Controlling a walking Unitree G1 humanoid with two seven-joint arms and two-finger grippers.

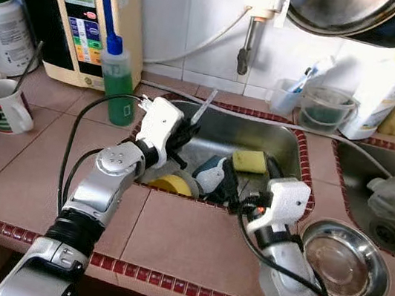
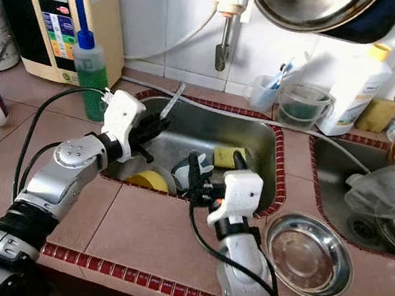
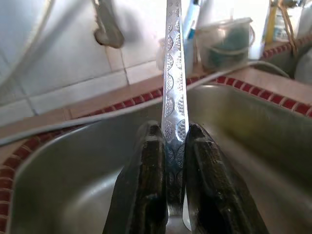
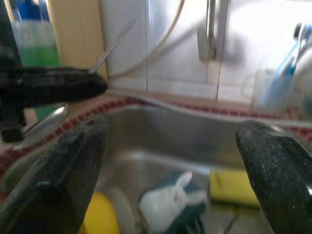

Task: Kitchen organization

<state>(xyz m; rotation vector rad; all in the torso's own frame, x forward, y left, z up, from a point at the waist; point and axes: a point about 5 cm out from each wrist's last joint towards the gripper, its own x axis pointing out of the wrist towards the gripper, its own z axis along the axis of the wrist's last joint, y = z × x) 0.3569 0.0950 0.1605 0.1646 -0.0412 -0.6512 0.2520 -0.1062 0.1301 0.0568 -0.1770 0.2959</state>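
two grippers work over a steel sink (image 1: 281,142) set in a tiled counter (image 1: 190,241). the left gripper (image 1: 182,132) hangs over the basin's 9 o'clock edge, its black fingers (image 3: 146,180) pressed onto the embossed handle of a metal spoon (image 3: 174,87); the handle points up toward the wall at 12 o'clock, and the bowl end shows below the fingers in the right wrist view. the right gripper (image 2: 195,176) hovers above the sink's 6 o'clock rim with fingers (image 4: 73,161) spread wide and nothing between them. in the basin lie a yellow sponge (image 1: 250,160), a yellow lid-like piece (image 1: 173,184) and a blue-and-white object (image 1: 208,174). a green dish-soap bottle (image 1: 117,79) stands at the sink's 10 o'clock, a mug (image 1: 5,104) at 9 o'clock, and a steel bowl (image 1: 345,261) at 4 o'clock.
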